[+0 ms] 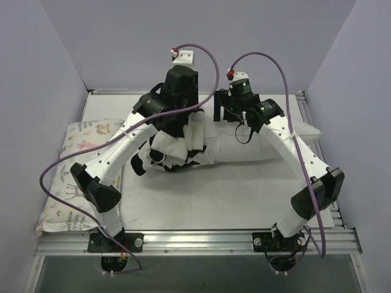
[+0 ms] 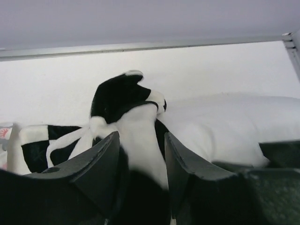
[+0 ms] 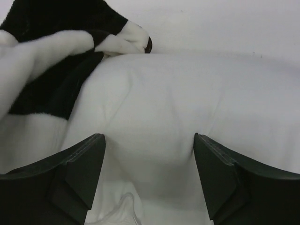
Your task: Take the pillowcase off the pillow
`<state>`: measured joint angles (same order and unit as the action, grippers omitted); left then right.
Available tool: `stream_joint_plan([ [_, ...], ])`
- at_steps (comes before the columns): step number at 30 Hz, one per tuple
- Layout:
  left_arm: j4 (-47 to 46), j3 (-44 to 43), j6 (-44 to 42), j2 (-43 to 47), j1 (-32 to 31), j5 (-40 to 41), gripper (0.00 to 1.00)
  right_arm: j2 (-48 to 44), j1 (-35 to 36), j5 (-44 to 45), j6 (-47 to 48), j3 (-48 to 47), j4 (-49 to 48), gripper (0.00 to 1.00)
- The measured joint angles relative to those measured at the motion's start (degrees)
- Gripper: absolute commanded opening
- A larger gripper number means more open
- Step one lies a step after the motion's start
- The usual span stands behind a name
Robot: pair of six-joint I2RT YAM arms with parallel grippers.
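The black-and-white checked pillowcase (image 1: 177, 149) is bunched in a heap over the left end of the plain white pillow (image 1: 263, 146), which lies across the table's middle. My left gripper (image 2: 140, 136) hangs over that heap. Its jaws stand apart, and a fold of the pillowcase (image 2: 119, 93) rises loosely between them, with a dark gap on its right side. My right gripper (image 3: 149, 137) is open wide just to the right, and its fingers straddle a bulge of the bare pillow (image 3: 164, 103). The bunched pillowcase (image 3: 51, 28) shows at that view's upper left.
A smaller pillow with a pastel floral print (image 1: 73, 165) lies along the table's left side, partly under my left arm. Grey walls close in the back and both sides. A metal rail (image 1: 195, 241) runs along the near edge between the arm bases.
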<state>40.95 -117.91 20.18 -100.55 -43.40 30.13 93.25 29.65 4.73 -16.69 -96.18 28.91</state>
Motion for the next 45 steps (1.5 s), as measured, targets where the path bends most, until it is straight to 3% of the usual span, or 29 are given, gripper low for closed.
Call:
stream_joint_plan([
  [4,2.8,-8.4,0.3,-10.5,5.1,-4.5,0.51,-5.3,2.5,2.8,0.2,3.9,-0.5,0.83],
  [9,7.5,-15.6,0.6,-23.6,10.6,-10.4,0.51,-21.0,7.6,7.0,-0.4,15.4,-2.2,0.88],
  [13,10.2,-11.9,1.4,-26.1,11.0,-13.4,0.69,-33.9,15.9,10.6,-1.6,27.7,-4.7,0.93],
  [14,10.3,-10.2,1.5,-25.6,10.6,-13.5,0.76,-36.5,18.5,11.9,-1.9,31.2,-5.6,0.93],
  [17,8.4,-1.4,1.5,-20.9,8.8,-13.5,0.82,-41.7,26.8,15.3,-3.1,40.5,-5.6,0.94],
  [22,6.3,9.8,0.9,-7.6,6.2,-12.4,0.86,-42.4,40.9,25.5,-7.5,49.5,-3.2,0.97],
  [30,-2.4,25.6,0.1,22.4,1.2,-6.0,0.88,-42.5,50.2,39.4,-16.1,52.0,-0.2,1.00],
  [34,-6.1,35.3,0.3,31.0,-4.5,-4.8,0.88,-42.2,53.1,43.2,-21.0,50.6,4.8,1.00],
  [39,-12.2,43.5,0.0,29.0,-7.7,-6.2,0.89,-38.3,60.8,47.1,-34.5,48.4,15.2,1.00],
  [45,-18.3,41.7,-2.4,16.4,-7.4,-7.7,0.89,-28.7,69.3,48.0,-52.2,48.4,25.3,1.00],
])
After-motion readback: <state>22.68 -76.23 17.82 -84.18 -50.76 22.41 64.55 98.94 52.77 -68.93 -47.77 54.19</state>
